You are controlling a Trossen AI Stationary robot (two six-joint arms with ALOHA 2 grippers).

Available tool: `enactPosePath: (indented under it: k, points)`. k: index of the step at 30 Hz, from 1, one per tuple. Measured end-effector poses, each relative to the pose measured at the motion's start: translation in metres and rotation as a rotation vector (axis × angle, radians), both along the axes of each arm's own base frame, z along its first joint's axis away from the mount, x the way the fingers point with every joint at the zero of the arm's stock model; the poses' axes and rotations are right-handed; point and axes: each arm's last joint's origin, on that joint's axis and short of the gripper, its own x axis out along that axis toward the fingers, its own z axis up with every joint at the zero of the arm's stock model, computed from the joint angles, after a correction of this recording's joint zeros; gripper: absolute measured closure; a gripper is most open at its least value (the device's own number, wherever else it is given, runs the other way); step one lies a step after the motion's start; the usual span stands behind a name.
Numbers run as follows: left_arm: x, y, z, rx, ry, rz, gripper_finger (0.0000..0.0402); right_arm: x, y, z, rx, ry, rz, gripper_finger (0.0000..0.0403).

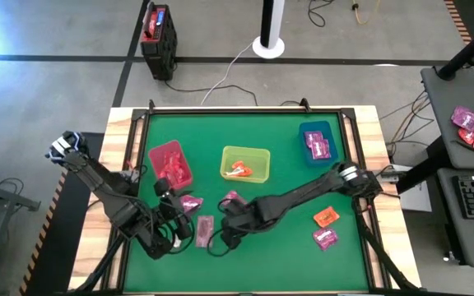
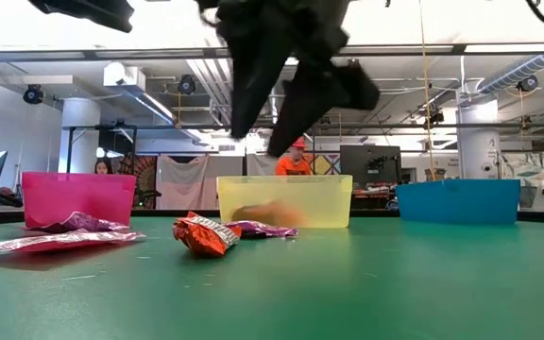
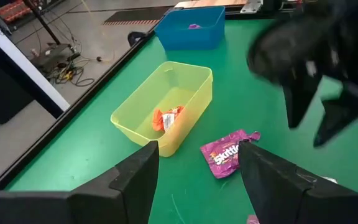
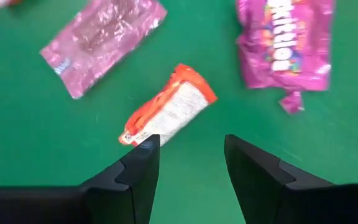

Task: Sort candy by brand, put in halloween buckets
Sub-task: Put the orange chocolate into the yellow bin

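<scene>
Candy lies loose on the green worktop: an orange-and-white packet sits just under the right pincer, whose fingers are spread and empty, with a dull pink packet and a magenta packet close beside. The left pincer, also spread and empty, faces the yellow bin. Red bin and blue bin flank the yellow one.

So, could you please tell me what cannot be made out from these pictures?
- High view: the orange-and-white packet below the right gripper is hidden by the arm.
- Low view: the teal bin contents are behind its wall.
- High view: wrapper print is too small.
</scene>
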Motion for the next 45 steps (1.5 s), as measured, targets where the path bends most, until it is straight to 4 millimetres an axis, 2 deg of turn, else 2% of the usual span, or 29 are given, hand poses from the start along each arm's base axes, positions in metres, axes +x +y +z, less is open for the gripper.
enactPosePath:
  k: [4, 10, 17, 22, 29, 39, 45]
  points:
    - [0.0, 0.0, 0.0, 0.023, -0.006, 0.002, 0.0199, 0.018, 0.01, -0.01, -0.008, 0.022, 0.021, 0.0213]
    - [-0.002, 0.001, 0.0, 0.038, 0.008, 0.001, 0.0199, 0.037, 0.017, -0.027, 0.006, 0.029, 0.013, 0.016]
    - [-0.005, 0.002, -0.002, 0.053, 0.053, -0.014, 0.0199, 0.041, 0.018, -0.047, 0.017, 0.077, -0.065, 0.0109]
    - [-0.006, 0.002, -0.002, 0.06, 0.066, -0.019, 0.0199, 0.042, 0.019, -0.056, 0.027, 0.086, -0.104, 0.01]
    - [-0.007, 0.002, -0.003, 0.069, 0.074, -0.022, 0.0199, 0.043, 0.021, -0.061, 0.032, 0.082, -0.134, 0.0133]
    - [-0.008, 0.001, -0.003, 0.048, 0.094, -0.033, 0.0199, 0.042, 0.026, -0.061, 0.032, 0.068, -0.143, 0.024]
    - [-0.008, 0.001, -0.004, 0.046, 0.097, -0.035, 0.0199, 0.042, 0.027, -0.06, 0.024, 0.064, -0.126, 0.0286]
